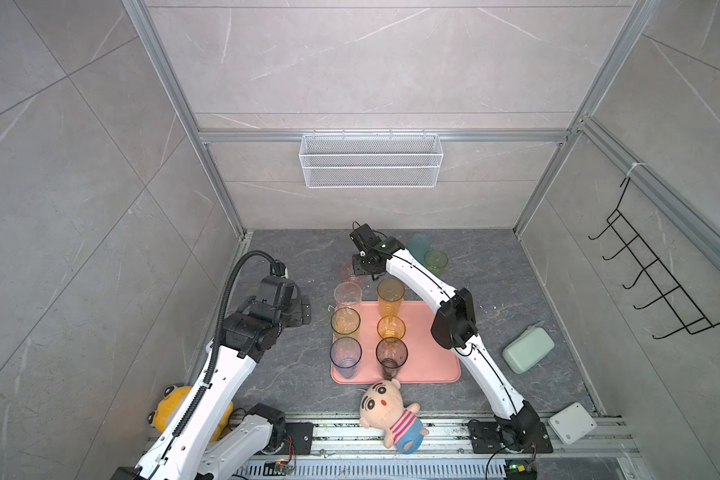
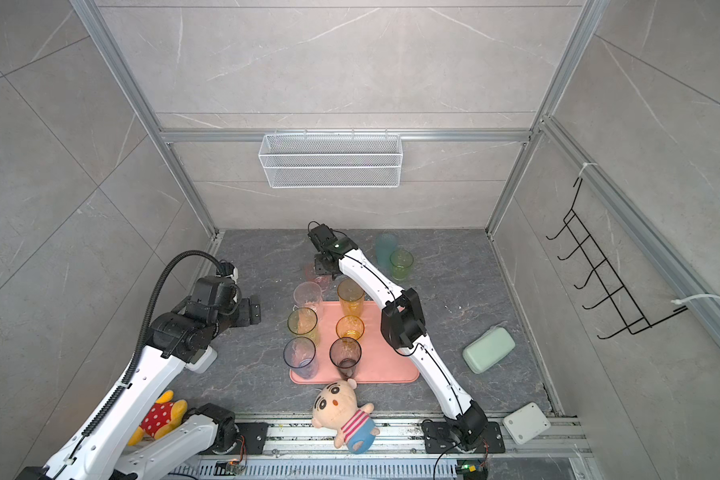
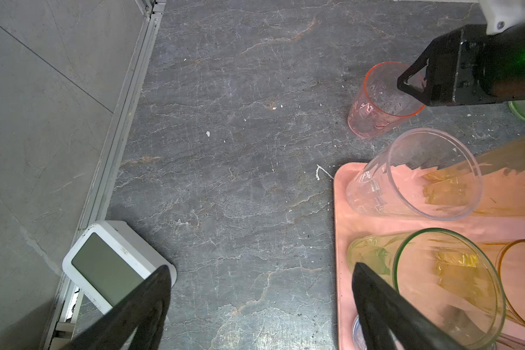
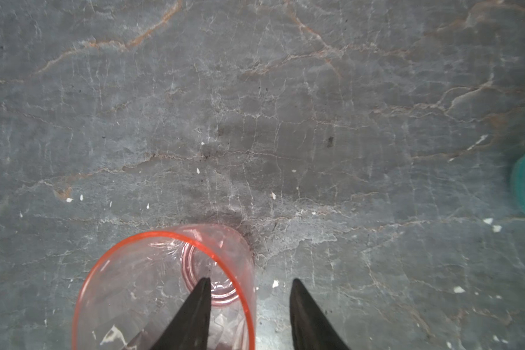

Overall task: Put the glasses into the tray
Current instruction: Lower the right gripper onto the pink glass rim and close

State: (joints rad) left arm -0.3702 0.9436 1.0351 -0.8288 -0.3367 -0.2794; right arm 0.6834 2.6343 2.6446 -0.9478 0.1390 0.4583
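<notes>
The right gripper (image 4: 250,280) stands part-open astride the wall of the pink glass (image 4: 152,272) (one finger inside, one outside), not clamped. That glass stands upright just beyond the far left corner of the tray (image 1: 429,357). The left gripper (image 3: 259,269), wide open and empty, hovers left of the tray.

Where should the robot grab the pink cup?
By its rim wall, from above at a slant. The pink tumbler stands upright on the floor with its mouth open, so one finger of the right pincer fits inside and the other outside. They straddle the wall that way now.
</notes>
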